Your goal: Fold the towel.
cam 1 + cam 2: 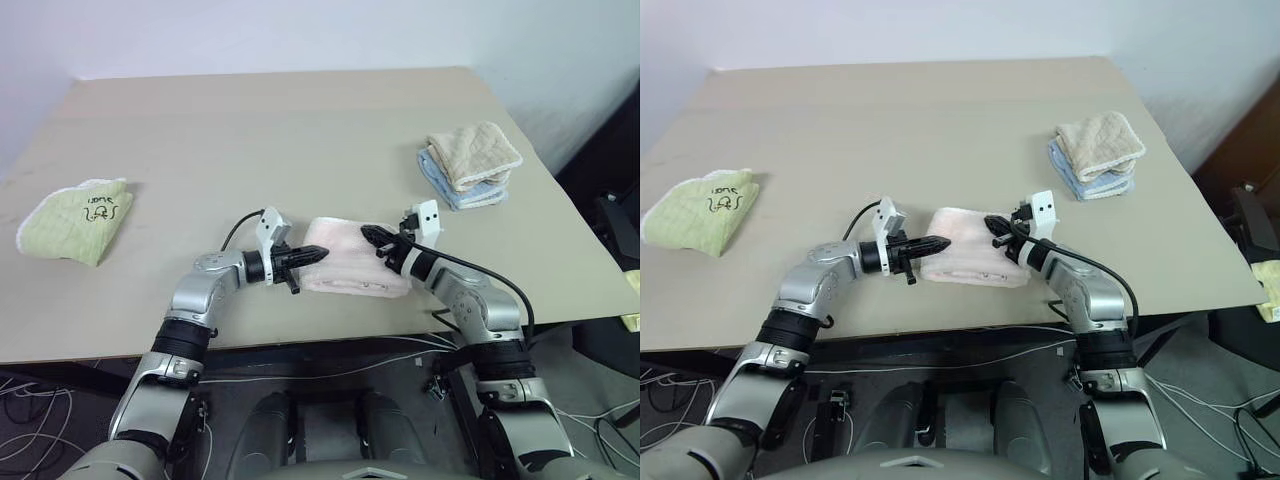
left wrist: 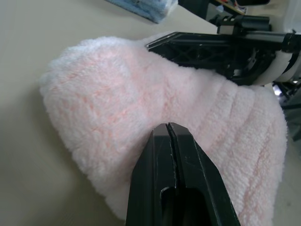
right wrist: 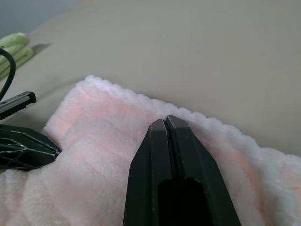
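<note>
1. Silver-grey metal shells on both arms, split by black ribbed bands at elbow and forearm.
2. Left gripper (image 1: 318, 254): two black tapered fingers, pressed together along a thin seam.
3. Right gripper (image 1: 372, 237): same black fingers, with latticed ribbing on the side.
4. White camera block on each wrist, dotted with small dark holes.
5. Black cable looping from each wrist.

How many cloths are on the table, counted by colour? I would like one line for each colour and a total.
Pale pink: 1, the folded towel between the two hands
Light green: 1, the cloth with dark writing
Beige: 1, the cloth on top of the stack
Light blue: 1, the cloth under the beige one
Total: 4
</note>
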